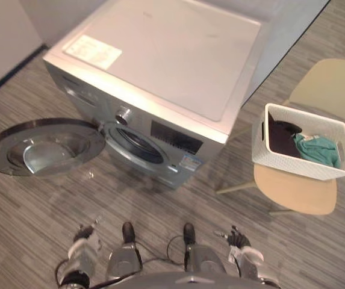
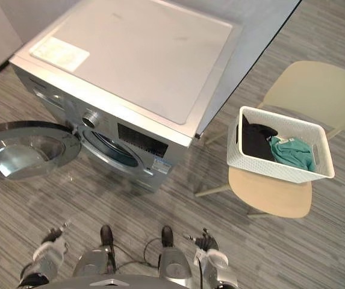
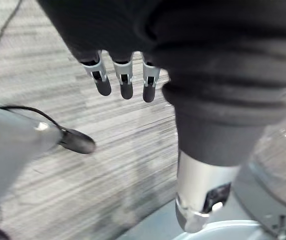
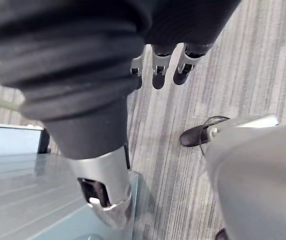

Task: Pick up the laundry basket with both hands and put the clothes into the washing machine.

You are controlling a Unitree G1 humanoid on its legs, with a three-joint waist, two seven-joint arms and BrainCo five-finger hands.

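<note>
A white perforated laundry basket stands on a beige chair at the right, holding a dark garment and a teal one. The silver front-loading washing machine stands ahead and to the left; its round door is swung wide open to the left, baring the drum opening. My left hand hangs low at the lower left and my right hand at the lower right, both far from the basket. In the wrist views the left hand's fingers and the right hand's fingers are relaxed and hold nothing.
The beige chair's backrest stands behind the basket at the far right. A grey wall panel runs beside the machine, between it and the chair. Striped grey floor lies between me and the machine.
</note>
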